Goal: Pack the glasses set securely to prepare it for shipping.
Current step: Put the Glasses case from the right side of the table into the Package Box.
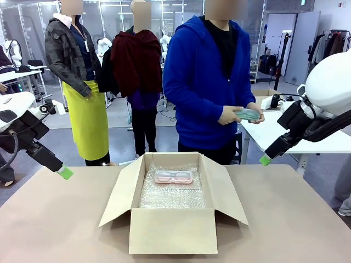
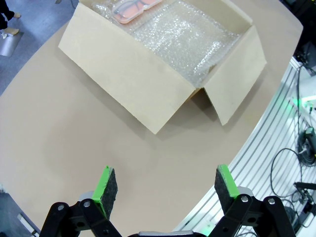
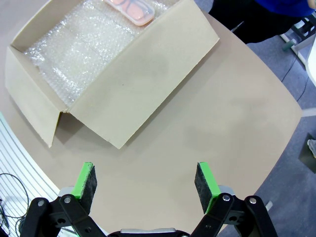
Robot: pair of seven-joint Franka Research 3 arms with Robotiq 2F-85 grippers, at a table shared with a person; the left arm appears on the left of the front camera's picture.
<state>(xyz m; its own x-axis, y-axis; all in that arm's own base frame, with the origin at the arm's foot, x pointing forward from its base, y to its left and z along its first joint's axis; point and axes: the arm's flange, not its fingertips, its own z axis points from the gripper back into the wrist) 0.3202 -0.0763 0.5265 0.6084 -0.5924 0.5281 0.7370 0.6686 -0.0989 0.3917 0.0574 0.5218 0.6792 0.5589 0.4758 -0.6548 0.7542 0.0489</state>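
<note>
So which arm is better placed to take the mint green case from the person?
Probably right: the right gripper, open, hovers nearer the person's hands holding the mint green oblong case; the left gripper sits beyond the brown cardboard box.

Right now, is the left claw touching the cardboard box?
Apart. The left wrist view shows the open left claw over bare table, with clear tabletop between it and the cardboard box.

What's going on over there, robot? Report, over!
Left jaws and right jaws open, empty, either side of the box. Pink case in the box on bubble wrap; green case in person's hands. Nothing blocking the box.
</note>
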